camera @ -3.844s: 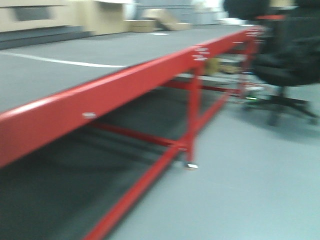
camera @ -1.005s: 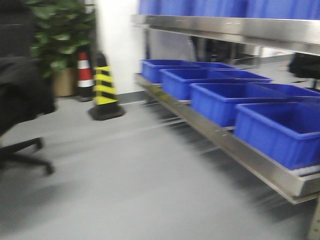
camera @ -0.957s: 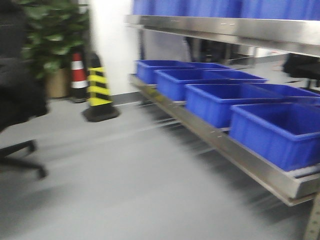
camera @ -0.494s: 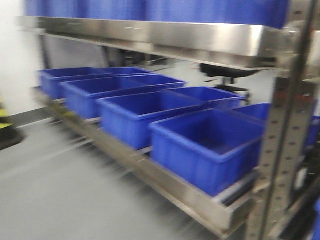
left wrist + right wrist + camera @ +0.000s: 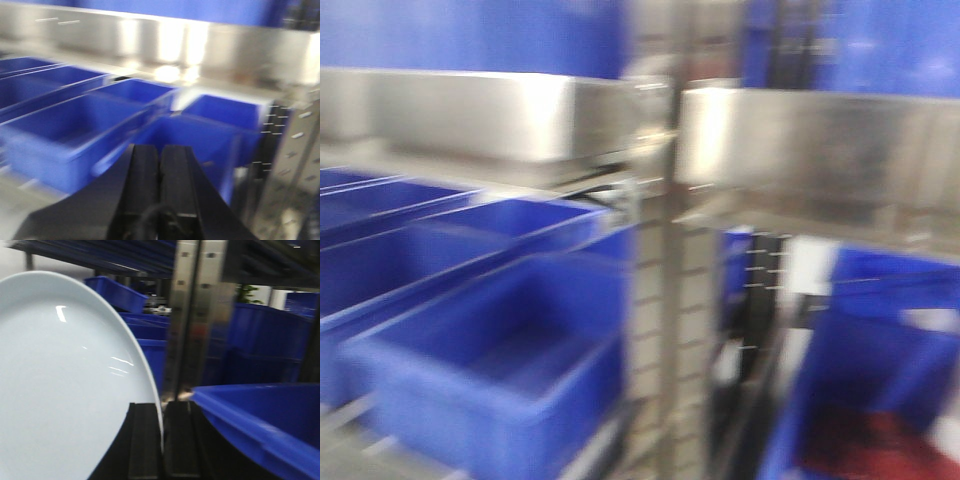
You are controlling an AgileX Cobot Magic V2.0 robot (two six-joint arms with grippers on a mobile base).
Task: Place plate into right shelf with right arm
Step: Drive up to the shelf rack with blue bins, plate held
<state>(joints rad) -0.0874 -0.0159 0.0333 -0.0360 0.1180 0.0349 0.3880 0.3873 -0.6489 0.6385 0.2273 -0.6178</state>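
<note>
filling nearly the whole front view is the steel shelf (image 5: 470, 112), smeared by blur — its shiny front rails run across the top and a perforated grey upright (image 5: 665, 330) stands in the middle. blue bins (image 5: 490, 370) sit in rows on the level under the rails, left of the upright. another bin (image 5: 880, 400) to the right of it shows a reddish patch in its bottom, too blurred to name. the plate (image 5: 65, 390), glossy white, is not on the shelf but in the gripper. it stands on edge in the right wrist view and covers the left half of that picture, with an upright and more blue bins beyond its rim. the right gripper (image 5: 161, 412) pinches the plate's rim between its two black fingers, one on each face. the left gripper (image 5: 160, 150) holds nothing — its black fingers are pressed flat together, pointing toward the bins under the rail.
</note>
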